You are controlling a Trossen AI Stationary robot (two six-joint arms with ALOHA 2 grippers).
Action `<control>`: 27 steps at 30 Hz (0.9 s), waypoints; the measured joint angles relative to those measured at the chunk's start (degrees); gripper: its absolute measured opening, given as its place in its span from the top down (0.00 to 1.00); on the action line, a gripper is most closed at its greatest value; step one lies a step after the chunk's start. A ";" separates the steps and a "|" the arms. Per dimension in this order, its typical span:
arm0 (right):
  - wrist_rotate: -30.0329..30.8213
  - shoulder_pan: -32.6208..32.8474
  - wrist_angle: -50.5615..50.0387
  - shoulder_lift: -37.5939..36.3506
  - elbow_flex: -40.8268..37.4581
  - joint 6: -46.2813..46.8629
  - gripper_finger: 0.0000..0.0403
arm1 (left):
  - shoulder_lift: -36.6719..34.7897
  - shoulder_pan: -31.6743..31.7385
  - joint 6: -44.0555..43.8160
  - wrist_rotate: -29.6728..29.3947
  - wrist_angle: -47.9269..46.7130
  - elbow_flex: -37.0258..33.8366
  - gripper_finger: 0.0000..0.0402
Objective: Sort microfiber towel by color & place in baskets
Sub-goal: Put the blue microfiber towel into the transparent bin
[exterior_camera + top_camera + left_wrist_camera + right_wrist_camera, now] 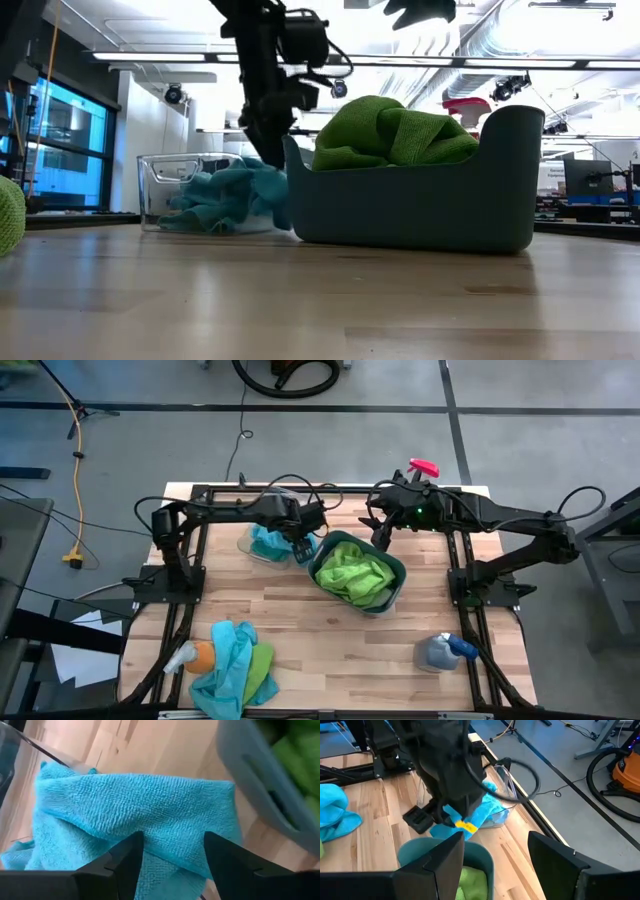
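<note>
The clear basket (246,546) holds turquoise towels (268,542); one turquoise towel (135,805) spills over its side next to the dark teal basket (420,200). That basket is heaped with lime green towels (352,572). My left gripper (172,857) is open, pointing down, with a finger either side of the draped turquoise towel. My right gripper (495,865) is open in the air above the far rim of the teal basket (420,850), holding nothing. A mixed pile of turquoise and green towels (235,670) lies at the near left of the table. My left gripper comes from above with open fingers (125,857) astride the turquoise towel's draped fold (172,827). The towel lies on the clear basket's contents and rim. I cannot tell whether the fingertips touch the cloth.
An orange object and a spray bottle (185,658) lie beside the near-left pile. Another spray bottle (445,650) stands near the right front, and a pink-topped one (424,466) at the far edge. The black frame (190,560) bounds the table; bare wood (340,650) lies in front of the baskets.
</note>
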 joint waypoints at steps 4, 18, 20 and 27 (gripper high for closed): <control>-0.01 0.00 -0.02 0.00 0.00 1.16 0.46 | 0.94 0.00 1.82 -0.72 0.17 -0.02 0.58; 0.00 0.02 -0.20 0.00 0.02 1.27 0.46 | -6.34 0.05 11.55 -1.84 0.45 -0.06 0.99; 0.00 0.02 -0.20 0.00 0.02 1.27 0.46 | -9.65 0.06 12.22 -3.18 0.44 -0.06 1.00; 0.07 0.02 -0.20 0.00 0.02 1.27 0.46 | -20.95 3.24 14.13 -17.01 -0.56 0.00 1.00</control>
